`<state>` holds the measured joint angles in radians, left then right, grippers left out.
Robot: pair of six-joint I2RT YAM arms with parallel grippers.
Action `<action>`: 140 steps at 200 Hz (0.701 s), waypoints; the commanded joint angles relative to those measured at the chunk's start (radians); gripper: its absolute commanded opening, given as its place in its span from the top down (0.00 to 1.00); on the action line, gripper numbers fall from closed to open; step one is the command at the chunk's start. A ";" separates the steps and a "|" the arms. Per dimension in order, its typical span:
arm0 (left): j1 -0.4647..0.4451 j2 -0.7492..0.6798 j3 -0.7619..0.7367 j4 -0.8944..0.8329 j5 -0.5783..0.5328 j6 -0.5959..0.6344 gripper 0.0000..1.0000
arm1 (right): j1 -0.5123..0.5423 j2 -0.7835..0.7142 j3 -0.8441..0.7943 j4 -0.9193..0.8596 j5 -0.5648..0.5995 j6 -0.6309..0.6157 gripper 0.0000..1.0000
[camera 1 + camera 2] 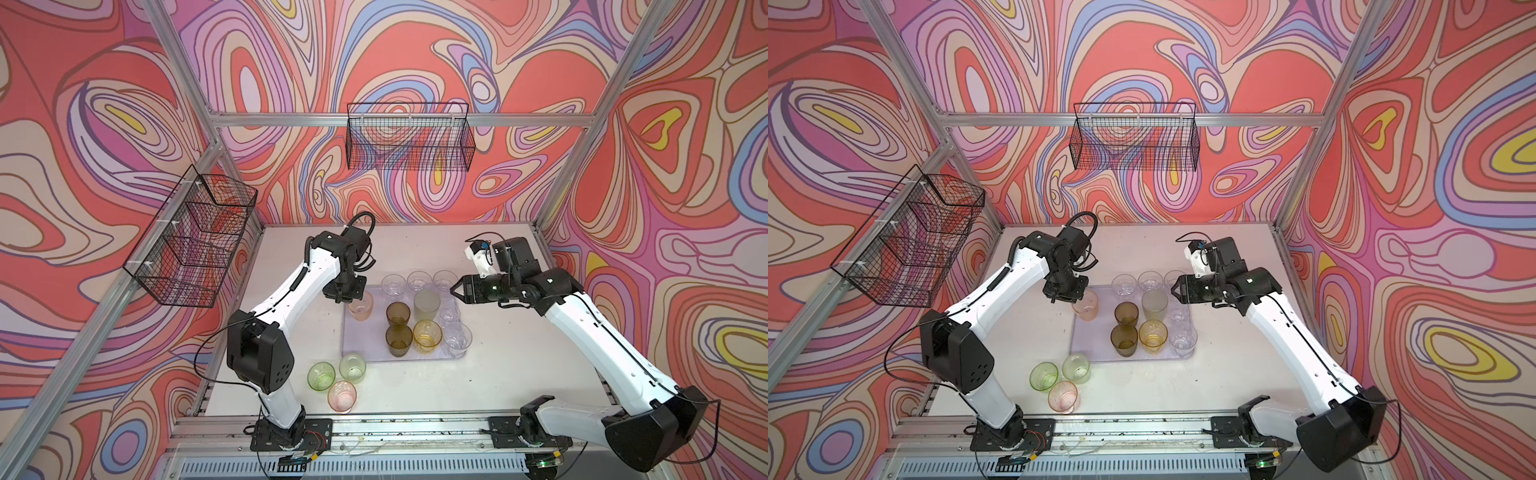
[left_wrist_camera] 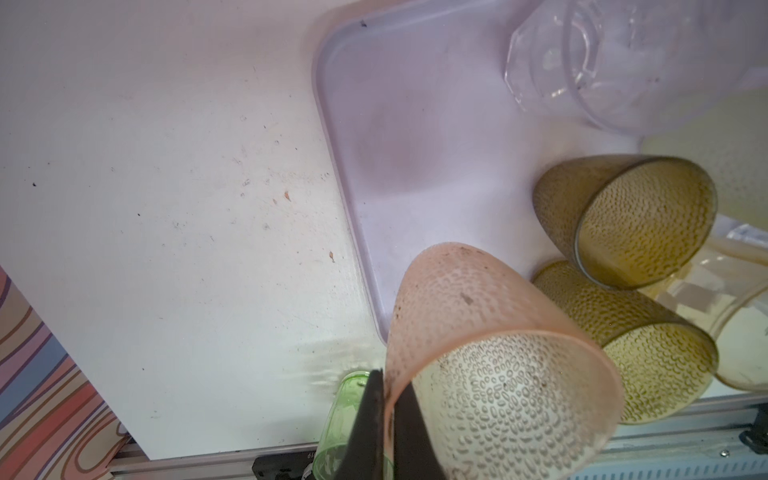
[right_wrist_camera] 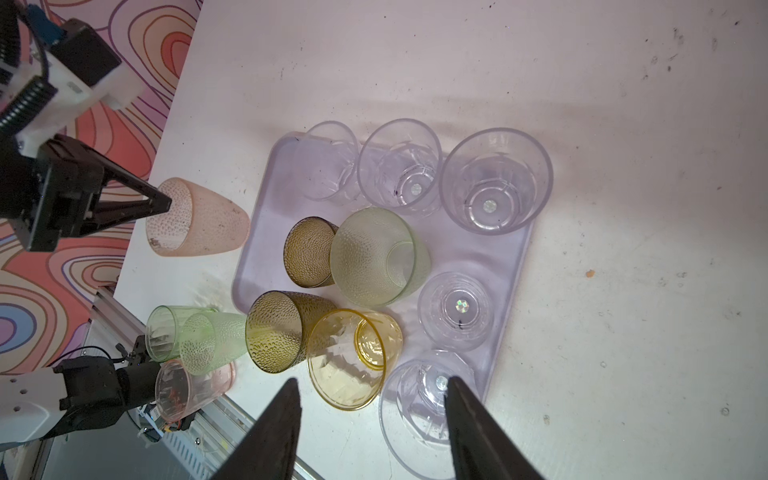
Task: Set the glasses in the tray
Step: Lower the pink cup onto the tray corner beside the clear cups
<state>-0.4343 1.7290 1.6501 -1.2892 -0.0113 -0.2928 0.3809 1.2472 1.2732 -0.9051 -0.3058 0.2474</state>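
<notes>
left gripper (image 3: pixel 167 203) pinches pink glass (image 3: pixel 210 222) beside olive glass (image 3: pixel 309 251).

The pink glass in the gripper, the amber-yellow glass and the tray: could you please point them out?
Pink glass (image 3: pixel 208 222): right wrist view, side wall.
Amber-yellow glass (image 1: pixel 427 336): in a top view, its inside.
Tray (image 1: pixel 363 341): in a top view, bare floor.

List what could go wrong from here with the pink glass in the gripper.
The left gripper pinches the pink glass only by its rim wall, so it might slip or tip on landing near the tray's edge. An olive-brown glass stands close beside it; lowering could knock it.
</notes>
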 commanded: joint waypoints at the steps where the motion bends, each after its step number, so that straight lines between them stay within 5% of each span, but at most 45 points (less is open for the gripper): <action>1: 0.024 0.028 0.054 0.014 -0.008 -0.019 1.00 | -0.003 0.000 -0.002 0.013 -0.010 -0.013 0.42; 140: 0.080 0.236 0.182 0.121 -0.003 -0.043 1.00 | -0.003 -0.001 0.017 -0.002 -0.007 -0.018 0.41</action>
<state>-0.3599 1.9236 1.7943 -1.1923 -0.0265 -0.3271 0.3809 1.2472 1.2732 -0.9054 -0.3077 0.2394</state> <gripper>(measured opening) 0.066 0.590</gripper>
